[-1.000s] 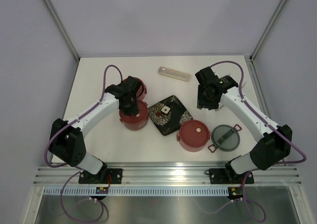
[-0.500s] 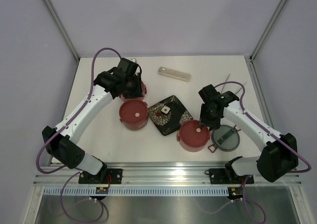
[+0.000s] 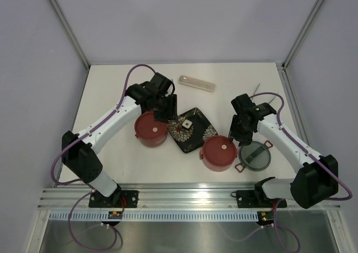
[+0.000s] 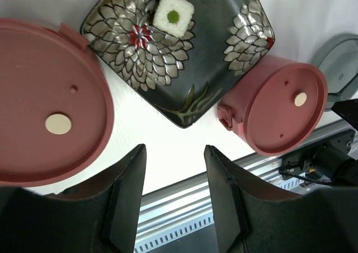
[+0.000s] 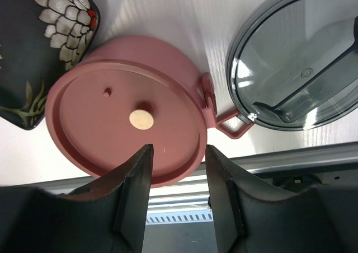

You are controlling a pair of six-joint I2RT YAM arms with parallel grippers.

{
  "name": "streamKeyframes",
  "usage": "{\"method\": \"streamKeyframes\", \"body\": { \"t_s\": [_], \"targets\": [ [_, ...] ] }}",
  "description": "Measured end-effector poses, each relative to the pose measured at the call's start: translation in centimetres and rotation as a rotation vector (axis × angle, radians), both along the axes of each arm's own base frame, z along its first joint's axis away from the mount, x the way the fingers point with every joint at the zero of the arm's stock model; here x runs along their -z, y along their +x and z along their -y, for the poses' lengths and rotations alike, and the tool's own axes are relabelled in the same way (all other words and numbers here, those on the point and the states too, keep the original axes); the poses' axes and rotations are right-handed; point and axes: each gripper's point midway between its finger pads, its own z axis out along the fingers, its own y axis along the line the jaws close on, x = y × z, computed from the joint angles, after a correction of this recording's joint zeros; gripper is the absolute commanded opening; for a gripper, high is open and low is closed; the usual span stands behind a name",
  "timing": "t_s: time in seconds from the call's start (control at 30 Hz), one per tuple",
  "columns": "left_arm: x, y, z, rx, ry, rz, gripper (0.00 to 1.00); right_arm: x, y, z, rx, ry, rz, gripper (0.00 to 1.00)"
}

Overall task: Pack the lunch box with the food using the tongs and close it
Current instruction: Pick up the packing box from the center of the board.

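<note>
Lidded bowl [image 5: 112,113] beneath right gripper [image 5: 178,152], jaws apart, nothing held.

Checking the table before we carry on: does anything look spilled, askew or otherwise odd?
Nothing looks spilled or broken. The parts just sit unstacked: the left bowl and the near bowl, both lidded, flank the plate, and the grey top lid lies loose beside the near bowl.

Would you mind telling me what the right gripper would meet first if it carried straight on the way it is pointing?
Most likely the flat lid on the red bowl: the right gripper points down at that lid's edge nearest the grey lid. How high above it hangs is unclear.
</note>
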Motion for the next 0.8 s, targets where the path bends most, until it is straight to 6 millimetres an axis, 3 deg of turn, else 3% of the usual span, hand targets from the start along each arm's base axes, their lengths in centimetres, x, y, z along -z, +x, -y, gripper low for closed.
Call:
{"method": "streamKeyframes", "body": {
  "t_s": [0.2, 0.4, 0.6, 0.8],
  "targets": [
    [0.5, 0.0, -0.2, 0.004, 0.015, -0.025, 0.67, -0.5, 0.8, 0.4, 0.014, 0.009, 0.02, 0.52],
    [2.0, -2.4, 3.0, 0.113, -0.024, -0.109, 0.73, -0.4, 1.3, 1.0, 0.059, 0.06, 0.013, 0.62],
    [4.8, -5.3, 5.9, 0.212, -0.069, -0.21, 0.72, 1.7, 0.1, 0.3, 0.067, 0.136, -0.044, 0.64],
    [6.6, -5.8, 7.2, 0.214, -0.096, -0.251, 0.72, 3.5, -1.0, 0.6, 0.091, 0.162, -0.093, 0.67]
  ]
}}
